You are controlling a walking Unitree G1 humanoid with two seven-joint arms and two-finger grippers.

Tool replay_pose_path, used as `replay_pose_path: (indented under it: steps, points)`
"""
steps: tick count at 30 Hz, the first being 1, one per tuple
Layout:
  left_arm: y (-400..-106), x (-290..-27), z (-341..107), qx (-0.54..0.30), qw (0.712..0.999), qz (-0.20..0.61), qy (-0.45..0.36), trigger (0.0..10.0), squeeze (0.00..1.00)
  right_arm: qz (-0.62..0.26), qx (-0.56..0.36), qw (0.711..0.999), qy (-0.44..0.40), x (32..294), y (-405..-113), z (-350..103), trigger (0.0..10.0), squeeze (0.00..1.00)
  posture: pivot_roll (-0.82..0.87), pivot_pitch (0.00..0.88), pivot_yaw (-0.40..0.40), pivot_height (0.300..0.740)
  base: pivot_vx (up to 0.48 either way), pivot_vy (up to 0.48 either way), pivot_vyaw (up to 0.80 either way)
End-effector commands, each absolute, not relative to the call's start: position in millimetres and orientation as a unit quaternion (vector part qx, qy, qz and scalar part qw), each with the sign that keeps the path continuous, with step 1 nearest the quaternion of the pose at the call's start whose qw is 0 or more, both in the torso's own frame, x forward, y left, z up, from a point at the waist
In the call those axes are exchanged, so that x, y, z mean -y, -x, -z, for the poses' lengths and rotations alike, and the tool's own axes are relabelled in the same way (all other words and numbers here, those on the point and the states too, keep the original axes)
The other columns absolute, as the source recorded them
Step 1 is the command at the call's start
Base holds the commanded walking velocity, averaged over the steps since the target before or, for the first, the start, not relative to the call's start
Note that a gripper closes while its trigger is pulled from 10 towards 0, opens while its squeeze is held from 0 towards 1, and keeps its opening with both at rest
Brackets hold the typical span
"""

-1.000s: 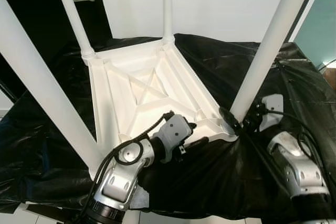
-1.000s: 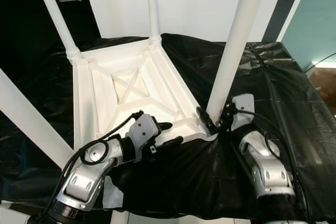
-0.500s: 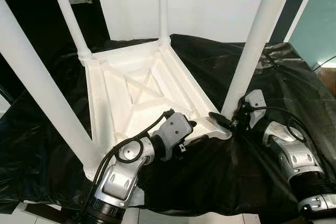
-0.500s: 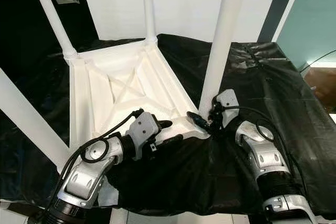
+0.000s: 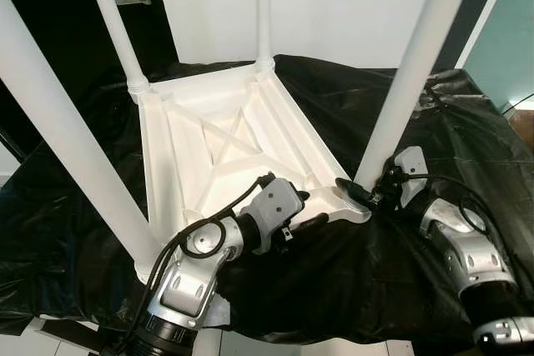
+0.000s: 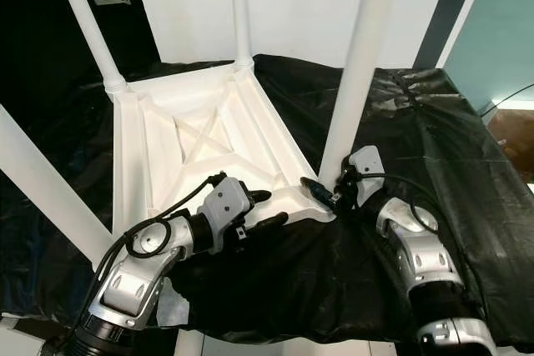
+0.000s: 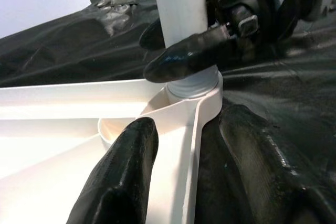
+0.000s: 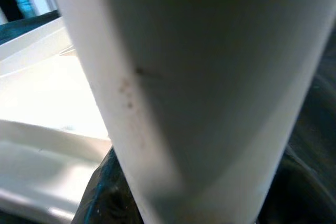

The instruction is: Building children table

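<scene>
A white children's table (image 5: 225, 147) lies upside down on black sheeting, its four white legs pointing up. My left gripper (image 5: 310, 208) is open and straddles the near rim (image 7: 191, 140), with one finger (image 7: 123, 177) inside the frame and the other finger (image 7: 262, 166) outside above the sheeting. My right gripper (image 5: 360, 193) is shut around the base of the near right leg (image 5: 409, 81), just above its corner socket (image 7: 197, 85). The same leg (image 8: 199, 77) stands very close in the right wrist view.
Crinkled black plastic sheeting (image 5: 417, 306) covers the work surface, with open room on its right side. A thick near left leg (image 5: 67, 147) crosses the left foreground. Behind stand a white wall (image 5: 334, 6) and a dark doorway (image 5: 42, 6).
The whole picture has shifted a little with the camera. My right wrist sits slightly closer to the leg than a second ago. The left gripper keeps its place on the rim.
</scene>
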State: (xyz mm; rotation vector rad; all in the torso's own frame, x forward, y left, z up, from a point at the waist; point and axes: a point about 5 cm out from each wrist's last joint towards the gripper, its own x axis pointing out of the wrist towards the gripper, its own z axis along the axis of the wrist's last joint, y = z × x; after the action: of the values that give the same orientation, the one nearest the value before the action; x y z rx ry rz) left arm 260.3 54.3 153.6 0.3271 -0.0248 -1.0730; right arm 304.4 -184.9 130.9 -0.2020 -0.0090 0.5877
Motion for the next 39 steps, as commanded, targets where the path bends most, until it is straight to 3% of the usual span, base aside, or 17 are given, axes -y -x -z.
replay_pose_path:
  steps: [1,4,8,11,18,31,32,33,39]
  points:
    - [-265,-57,-154,0.014,0.869,0.470,-0.156,10.0,0.00,-0.257,-0.021,0.961,0.102,185,-301,-120,10.0,0.00,-0.01,0.000,-0.010,0.740,0.000,0.000,0.00]
    - [-264,-56,-154,0.014,0.869,0.469,-0.155,10.0,0.00,-0.243,-0.017,0.966,0.088,183,-299,-120,10.0,0.00,-0.01,0.000,-0.008,0.740,0.000,0.000,0.00]
    - [-262,-50,-154,0.017,0.871,0.469,-0.147,10.0,0.00,-0.139,-0.011,0.990,0.036,162,-291,-114,10.0,0.00,-0.01,0.000,-0.012,0.740,0.000,0.000,0.00]
    - [-262,-49,-154,0.017,0.871,0.469,-0.147,10.0,0.00,-0.109,-0.013,0.994,0.027,159,-290,-113,10.0,0.00,-0.02,0.000,-0.013,0.740,0.000,0.000,0.00]
    - [-264,-50,-153,0.016,0.873,0.465,-0.145,10.0,0.00,0.096,-0.046,0.994,0.000,155,-277,-100,10.0,0.00,-0.04,0.004,-0.012,0.740,0.000,0.000,0.00]
    - [-266,-46,-154,0.017,0.868,0.476,-0.144,10.0,0.00,0.058,-0.024,0.998,0.007,144,-274,-113,10.0,0.00,-0.07,0.004,0.011,0.740,0.000,0.000,0.00]
    - [-266,-47,-154,0.017,0.868,0.475,-0.145,10.0,0.00,0.059,-0.023,0.998,0.013,145,-274,-113,10.0,0.24,-0.07,0.004,0.010,0.740,0.000,0.000,0.00]
    - [-266,-47,-154,0.019,0.868,0.475,-0.147,10.0,0.00,0.062,-0.023,0.998,0.013,146,-274,-114,10.0,0.99,-0.06,0.004,0.009,0.740,0.000,0.000,0.00]
    - [-264,-50,-153,0.018,0.867,0.475,-0.150,10.0,0.00,0.035,-0.002,0.999,0.010,155,-274,-120,10.0,1.00,-0.06,0.003,0.006,0.740,0.000,0.000,0.00]
